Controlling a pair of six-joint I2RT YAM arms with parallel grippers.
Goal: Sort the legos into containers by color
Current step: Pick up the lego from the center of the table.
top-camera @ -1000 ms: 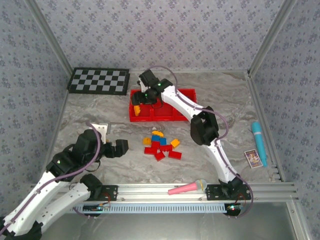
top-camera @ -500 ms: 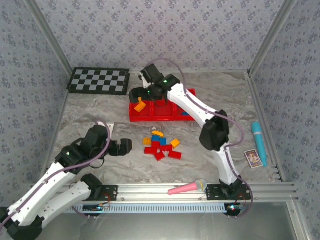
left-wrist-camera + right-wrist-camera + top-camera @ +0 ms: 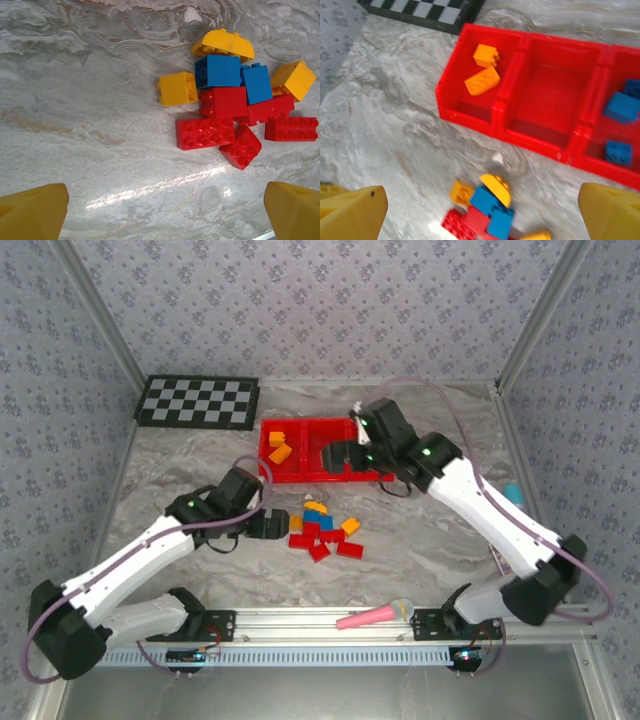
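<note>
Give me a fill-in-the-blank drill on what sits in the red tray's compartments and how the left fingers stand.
1. The tray's left compartment holds ____ orange-yellow bricks.
2. Its middle compartment is ____.
3. The bricks in its right compartment are ____ in color.
4. Beside the loose pile, the left gripper has its fingers ____.

Missing words: two; empty; blue; open.
</note>
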